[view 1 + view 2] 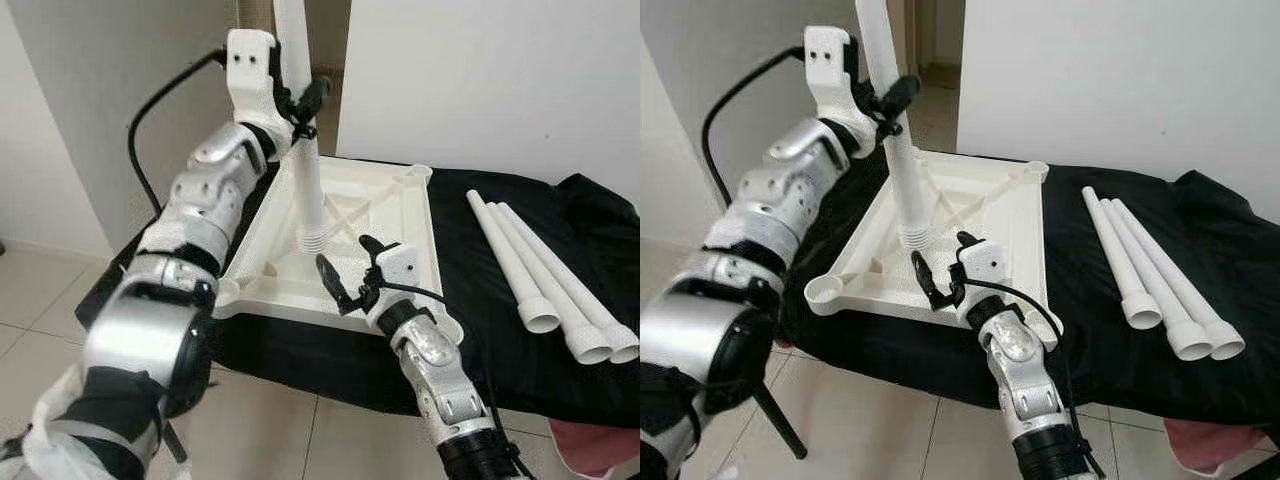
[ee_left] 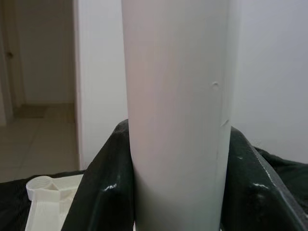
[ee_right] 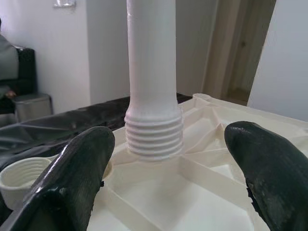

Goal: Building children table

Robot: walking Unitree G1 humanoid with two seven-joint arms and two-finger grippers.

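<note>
Left hand [image 1: 305, 105] is up high, its two black fingers [image 2: 103, 192] clamped on either side of a white table leg [image 1: 305, 170], gripping it partway along the tube. The leg stands nearly upright, leaning a touch, with its threaded end [image 3: 154, 134] hanging in the air above the upturned white tabletop [image 1: 405, 215], close to the middle rather than at a corner socket.

Right hand [image 1: 352, 272] hovers well above the tabletop's near edge, fingers [image 3: 72, 178] spread wide and holding nothing. Through its wrist view the threaded end of the leg is straight ahead, between the two fingertips but beyond them, not touched.

A round threaded corner socket [image 1: 826, 290] shows at the tabletop's near left corner, and another [image 1: 418, 172] at the far right corner.

The tabletop lies underside up on a black cloth [image 1: 480, 300] that covers the worktop. To the right on the same cloth, well apart from the tabletop, three more white legs [image 1: 545, 280] lie side by side, touching, their wider ends toward the robot.

Pale tiled floor [image 1: 40, 300] below, white wall [image 1: 480, 70] behind, a doorway [image 2: 38, 72] beyond.
</note>
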